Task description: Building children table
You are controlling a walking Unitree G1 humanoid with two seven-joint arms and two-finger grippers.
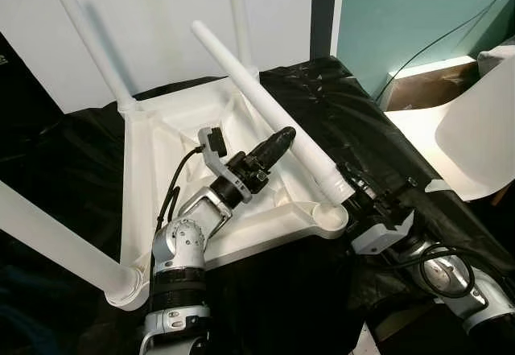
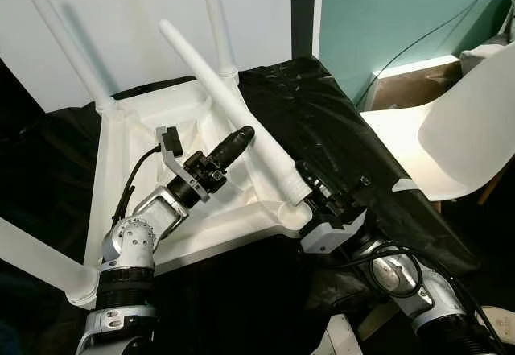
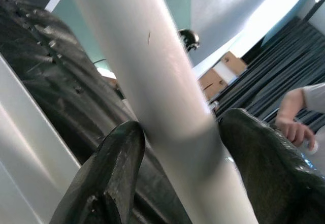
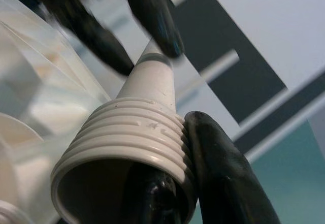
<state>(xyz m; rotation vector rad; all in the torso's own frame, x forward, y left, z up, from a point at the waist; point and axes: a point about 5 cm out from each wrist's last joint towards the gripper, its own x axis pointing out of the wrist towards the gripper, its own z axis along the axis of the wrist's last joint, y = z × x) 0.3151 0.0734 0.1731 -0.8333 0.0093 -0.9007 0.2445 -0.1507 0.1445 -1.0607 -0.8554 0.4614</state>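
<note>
Done: three legs standing in the upturned tabletop
Left: fourth leg (threaded end unseated) going into socket
Left claw: closing round its shaft
Right claw: gripping its threaded end

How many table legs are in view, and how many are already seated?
4. Three stand in corner sockets: near-left, far-left, far-right. The fourth leg leans by the near-right socket, unseated.

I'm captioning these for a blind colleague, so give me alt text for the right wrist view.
Close up, the threaded open end of a white table leg is gripped between the right gripper's two black fingers, not yet seated in a socket. Further up the leg, the left gripper's blurred black fingers close around it, with the white upturned tabletop beside it.
</note>
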